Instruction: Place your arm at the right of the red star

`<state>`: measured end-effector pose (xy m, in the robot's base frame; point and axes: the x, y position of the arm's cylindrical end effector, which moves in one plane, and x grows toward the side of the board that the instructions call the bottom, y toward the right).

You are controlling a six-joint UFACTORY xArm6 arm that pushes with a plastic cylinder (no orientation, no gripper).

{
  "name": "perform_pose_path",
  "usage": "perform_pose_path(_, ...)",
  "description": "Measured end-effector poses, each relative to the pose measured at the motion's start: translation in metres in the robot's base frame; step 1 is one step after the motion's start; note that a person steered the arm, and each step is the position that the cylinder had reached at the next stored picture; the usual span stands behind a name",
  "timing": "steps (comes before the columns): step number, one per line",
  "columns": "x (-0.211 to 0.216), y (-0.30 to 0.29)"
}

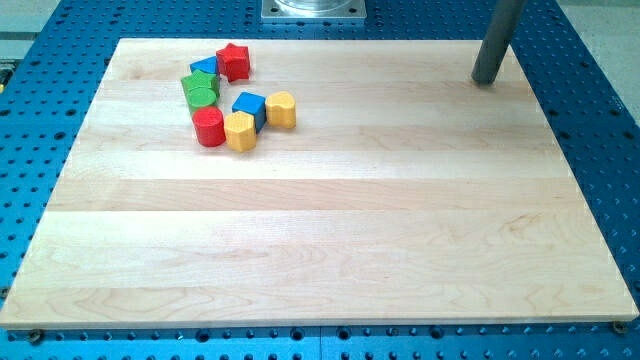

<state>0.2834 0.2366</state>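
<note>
- My tip (486,80) rests on the bench (330,230) near its top right corner, with the dark rod rising straight out of the view's top edge.
- I have no fingers here, only the rod, so there is nothing spread or pressed together, and nothing is pinched.
- The red star (233,61) lies near the bench's top left, at the top of a small cluster of blocks.
- My tip is well apart from the red star, far off to the view's right of it and only slightly lower in the view, with bare wood between us.
- Just to the left of the red star, touching it, is a blue block (205,67), partly hidden behind its neighbours, so I cannot make out its shape.
- Below that blue block sit two green blocks close together: an upper green block (197,83) and a round green cylinder (202,97) right under it.
- A red cylinder (209,127) stands below the green cylinder, at the cluster's lower left.
- Just beside the red cylinder on its right is a yellow block (240,131) with faceted sides.
- A blue cube (249,106) stands above that yellow block, touching it.
- A second yellow piece (281,109), rounded and faceted, sits against the blue cube's right side, the block of the cluster nearest my tip.
- The bench lies on a blue perforated base (600,120) that frames it on all sides.
</note>
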Motion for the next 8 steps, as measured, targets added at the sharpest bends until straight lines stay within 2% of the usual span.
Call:
perform_pose_path(1, 0.001, -0.011)
perform_pose_path(2, -0.022, -0.084)
perform_pose_path(3, -0.032, -0.113)
perform_pose_path(7, -0.054, -0.119)
perform_pose_path(8, -0.056, -0.172)
